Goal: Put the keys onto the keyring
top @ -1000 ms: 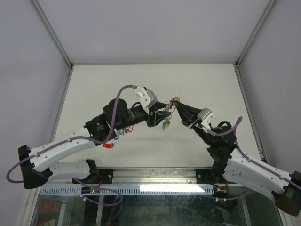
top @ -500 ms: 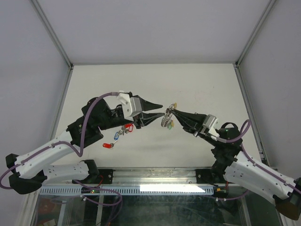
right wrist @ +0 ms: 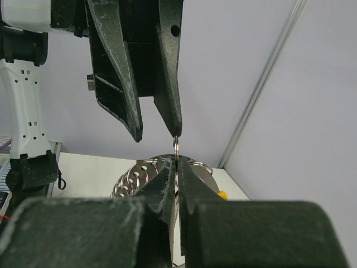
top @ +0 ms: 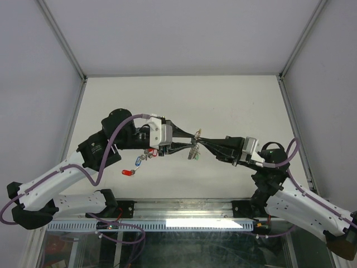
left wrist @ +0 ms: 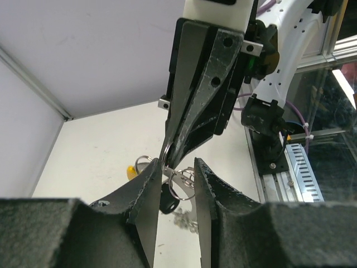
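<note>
While the right gripper [right wrist: 176, 166] is clamped tight on the keyring [right wrist: 176, 146], both arms meet tip to tip above the middle of the white table [top: 234, 100]. Keyring is a thin silver wire loop. From the right wrist it shows edge-on, sticking up out of the closed black tips.

A bunch of keys [right wrist: 139, 176] hangs just behind and below the pinch point: flat silver heads with round holes, and a yellow plastic tag [right wrist: 222, 194] off to one side. Top view shows a green tag [top: 193, 157] at the bottom of the bunch.

Left gripper [right wrist: 157, 135] faces it with jaws a narrow gap apart, nothing pinched. One of its tapered matte-black fingers [right wrist: 170, 84] reaches the top of the ring's wire, touching or a hair off, can't tell which. The other tip stands just beside. In the left wrist view a wire loop sits in the gap between the left wedge-shaped tips.

Three loose keys lie flat on the table near the left arm, well apart from the ring: two red-tagged keys [top: 128, 173] and one blue-tagged key [top: 138, 162].
</note>
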